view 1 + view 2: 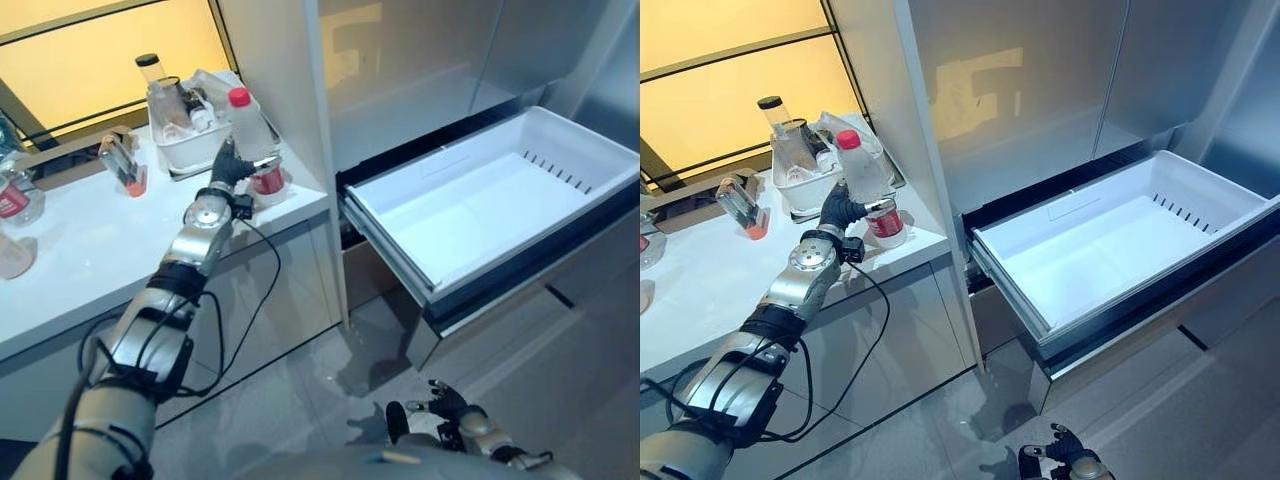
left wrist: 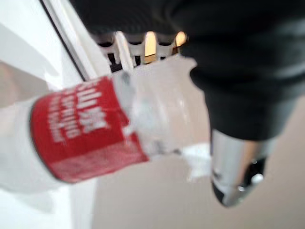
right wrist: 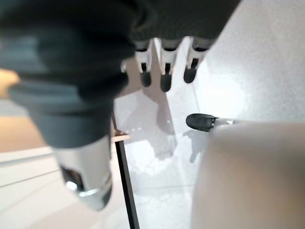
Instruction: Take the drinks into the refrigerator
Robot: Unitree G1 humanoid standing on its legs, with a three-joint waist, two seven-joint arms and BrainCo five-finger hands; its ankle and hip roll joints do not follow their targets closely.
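Nearest the head camera, at 5 o'clock: right hand [image 1: 452, 412], low over the grey floor [image 1: 300, 400], fingers relaxed and spread, holding nothing. In its own wrist view, fingertips [image 3: 165, 82] hang straight, thumb apart, floor tiles beyond.

Left arm stretched forward from 7 o'clock towards 11 o'clock, wrist raised above the white counter [image 1: 90, 250]. Left hand [image 1: 840, 208] open at a clear bottle [image 1: 862, 170] with a red cap and a red label; bottle upright, leaning slightly, its base at or just above the counter near the front right corner. Contact with the counter not clear. In the left wrist view, label [image 2: 86, 129] carries white lettering, too blurred to read; thumb lies beside the bottle's clear wall.

Just behind that bottle, at 11 o'clock: white tub [image 1: 190, 150] packed with more bottles, one with a dark cap [image 1: 148, 62]. To its left, a small bottle [image 1: 122, 163] with orange-red contents, tilted. At 9 o'clock, at the counter's far left edge, another red-labelled bottle [image 1: 14, 195], partly cut off.

At 2 o'clock: refrigerator [image 1: 1040, 80] with a white drawer [image 1: 500, 200] pulled fully out, nothing inside it. Between bottle and drawer stands the cabinet's white side panel [image 1: 280, 80], just beside the bottle.
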